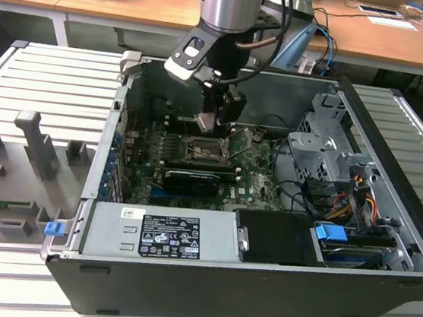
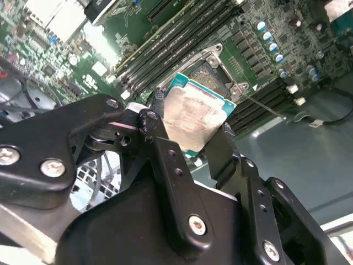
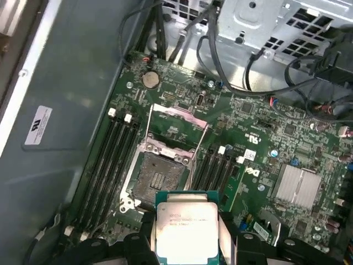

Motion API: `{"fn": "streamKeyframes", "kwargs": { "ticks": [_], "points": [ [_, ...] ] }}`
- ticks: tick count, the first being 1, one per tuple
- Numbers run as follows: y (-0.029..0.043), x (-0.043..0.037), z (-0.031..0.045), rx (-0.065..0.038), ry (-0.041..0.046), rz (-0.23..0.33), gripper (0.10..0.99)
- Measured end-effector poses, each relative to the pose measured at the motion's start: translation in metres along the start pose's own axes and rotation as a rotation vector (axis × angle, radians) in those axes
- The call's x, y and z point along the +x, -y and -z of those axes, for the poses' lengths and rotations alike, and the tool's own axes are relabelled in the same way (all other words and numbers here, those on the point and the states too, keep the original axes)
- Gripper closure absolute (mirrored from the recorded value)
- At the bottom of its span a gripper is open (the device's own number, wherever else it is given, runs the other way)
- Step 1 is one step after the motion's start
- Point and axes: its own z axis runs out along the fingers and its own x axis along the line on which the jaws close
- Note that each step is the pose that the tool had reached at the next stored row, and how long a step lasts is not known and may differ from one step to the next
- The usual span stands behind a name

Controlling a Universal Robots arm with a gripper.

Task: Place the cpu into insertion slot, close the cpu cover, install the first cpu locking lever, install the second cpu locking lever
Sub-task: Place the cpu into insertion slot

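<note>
Exterior view and both wrist views. A slatted metal counter [image 1: 23,68] carries an open computer case [image 1: 257,294], which occupies the centre and the exterior view's right; grey fixture blocks [image 1: 37,142] stand on the counter at the exterior view's left. Inside the case we see the power supply [image 1: 161,233] along the lower edge of the frame and the green motherboard [image 1: 258,183] at the centre. The robot arm [image 1: 229,7] enters from the upper middle of the exterior view and reaches down into the case, its gripper [image 1: 217,125] poised above the motherboard.

In the second wrist view, the two black fingers [image 2: 160,143] are drawn in against opposite edges of the cpu [image 2: 196,118], pinching it between them with its silvery metal top toward the camera. In the first wrist view, we find the cpu [image 3: 185,232] held over the board beside the insertion slot [image 3: 160,179], not seated in it. The slot lies bare, its contact field exposed. The cpu cover [image 3: 179,114] stands swung open at the slot's far edge from the gripper, between the rows of memory slots [image 3: 118,160].
</note>
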Motion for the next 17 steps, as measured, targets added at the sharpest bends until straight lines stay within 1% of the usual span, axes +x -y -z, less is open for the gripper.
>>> {"fn": "streamKeyframes", "kwargs": {
  "ticks": [1, 3, 5, 9, 11, 17],
  "points": [
    [-0.0006, 0.0024, -0.0035, 0.000, 0.0008, -0.011, 0.549],
    [-0.0018, 0.0073, -0.0106, 0.000, 0.0007, -0.011, 0.549],
    [-0.0017, 0.0082, -0.0170, 0.000, 0.0012, -0.020, 0.549],
    [-0.0013, 0.0087, -0.0257, -0.001, 0.0040, -0.070, 0.549],
    [-0.0005, 0.0087, -0.0319, -0.001, 0.0050, -0.086, 0.549],
    [-0.0002, 0.0086, -0.0370, -0.001, 0.0056, -0.091, 0.549]
  ]
}}
